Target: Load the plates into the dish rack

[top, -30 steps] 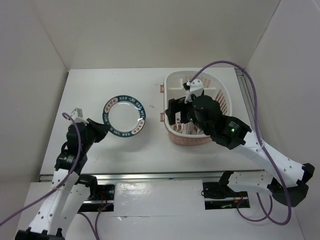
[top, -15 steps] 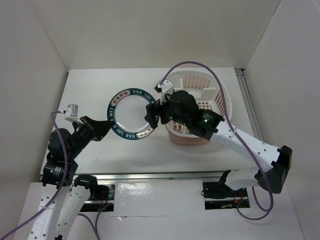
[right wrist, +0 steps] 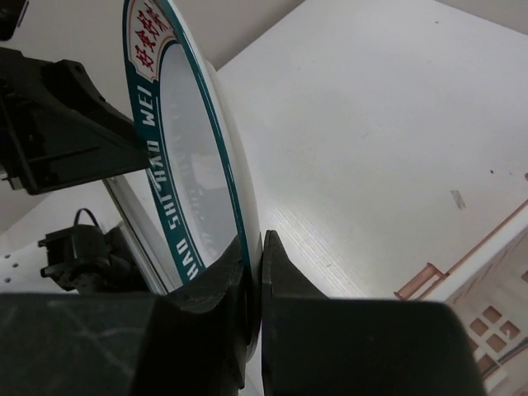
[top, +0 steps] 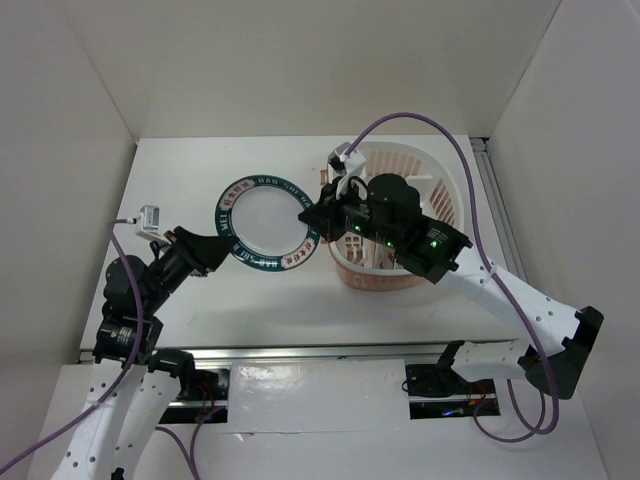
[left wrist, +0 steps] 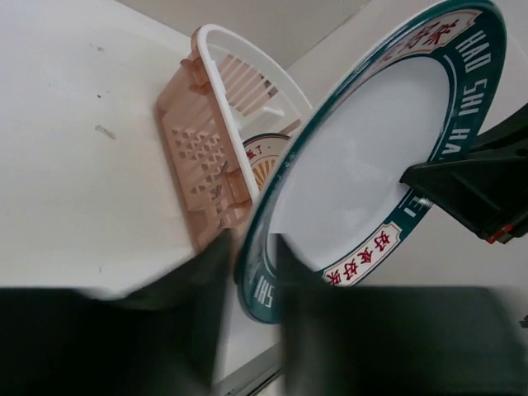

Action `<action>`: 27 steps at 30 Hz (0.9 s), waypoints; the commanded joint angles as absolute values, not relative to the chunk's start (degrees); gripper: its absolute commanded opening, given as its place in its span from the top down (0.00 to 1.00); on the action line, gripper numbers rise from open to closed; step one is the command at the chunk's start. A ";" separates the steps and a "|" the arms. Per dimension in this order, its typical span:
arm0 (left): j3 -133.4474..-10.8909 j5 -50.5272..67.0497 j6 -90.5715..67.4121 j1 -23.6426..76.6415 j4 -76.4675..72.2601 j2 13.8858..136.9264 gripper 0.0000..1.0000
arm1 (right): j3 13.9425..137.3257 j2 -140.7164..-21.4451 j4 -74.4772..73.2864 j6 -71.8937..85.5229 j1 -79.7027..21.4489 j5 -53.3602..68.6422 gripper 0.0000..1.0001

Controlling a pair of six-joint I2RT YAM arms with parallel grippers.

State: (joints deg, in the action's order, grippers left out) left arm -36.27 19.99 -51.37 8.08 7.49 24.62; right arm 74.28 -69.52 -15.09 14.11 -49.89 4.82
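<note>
A white plate with a dark teal lettered rim hangs tilted above the table between both arms. My right gripper is shut on its right edge; in the right wrist view the fingers pinch the rim of the plate. My left gripper straddles the left edge, and in the left wrist view its gripper has its jaws slightly parted around the plate. The pink dish rack stands at the right. Another plate with an orange pattern stands inside the dish rack.
White walls enclose the table on the left, back and right. A metal rail runs along the near edge. The right arm's purple cable arcs over the rack.
My right gripper has left the rack, moved left to the plate and shut on its right rim. The left arm has raised the plate off the table, and its jaws have loosened.
</note>
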 commanded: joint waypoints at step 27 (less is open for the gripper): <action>-40.08 20.21 -39.64 9.05 15.92 41.84 0.00 | 81.31 -59.85 -50.98 25.66 -45.09 -72.68 1.00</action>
State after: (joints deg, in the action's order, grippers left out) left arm -40.10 18.37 -41.85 8.84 17.87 41.63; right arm 81.23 -61.49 -48.34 21.45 -46.81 -65.82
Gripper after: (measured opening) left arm 0.969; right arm 0.111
